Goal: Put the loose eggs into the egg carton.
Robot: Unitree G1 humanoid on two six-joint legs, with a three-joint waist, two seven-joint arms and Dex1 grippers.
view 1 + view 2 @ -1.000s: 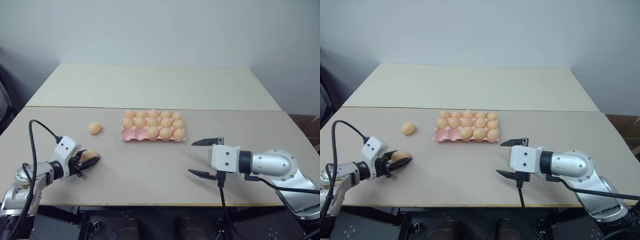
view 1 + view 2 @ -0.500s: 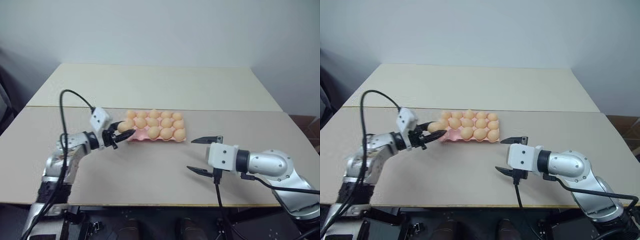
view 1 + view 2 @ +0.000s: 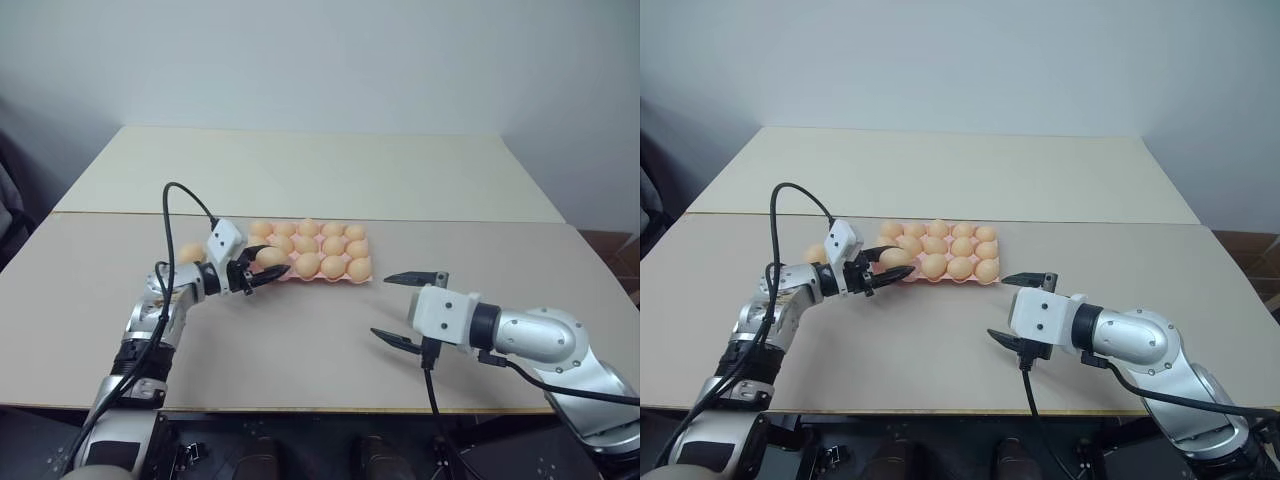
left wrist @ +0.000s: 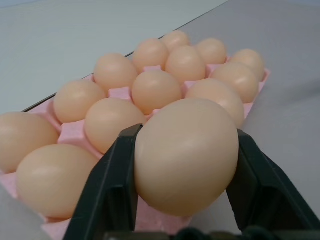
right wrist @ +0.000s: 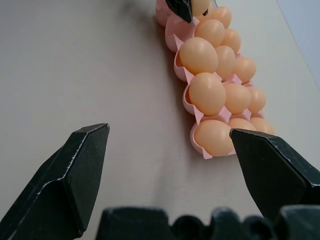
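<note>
The left end effector point(image 4: 185, 200) grips an egg point(image 4: 186, 155) at the egg carton's point(image 3: 285, 276) near-left corner (right end effector point(image 3: 408, 308) gapes wide); I'd centre it over the vacant cup before letting go.

The two head views look forward and down from above the desk's point(image 3: 300, 340) near edge to its far edge and the wall, sharing the whole scene. The left wrist view sits very close, level over the egg carton point(image 4: 67, 137). The right wrist view looks low across the desk at that carton from farther off.
</note>
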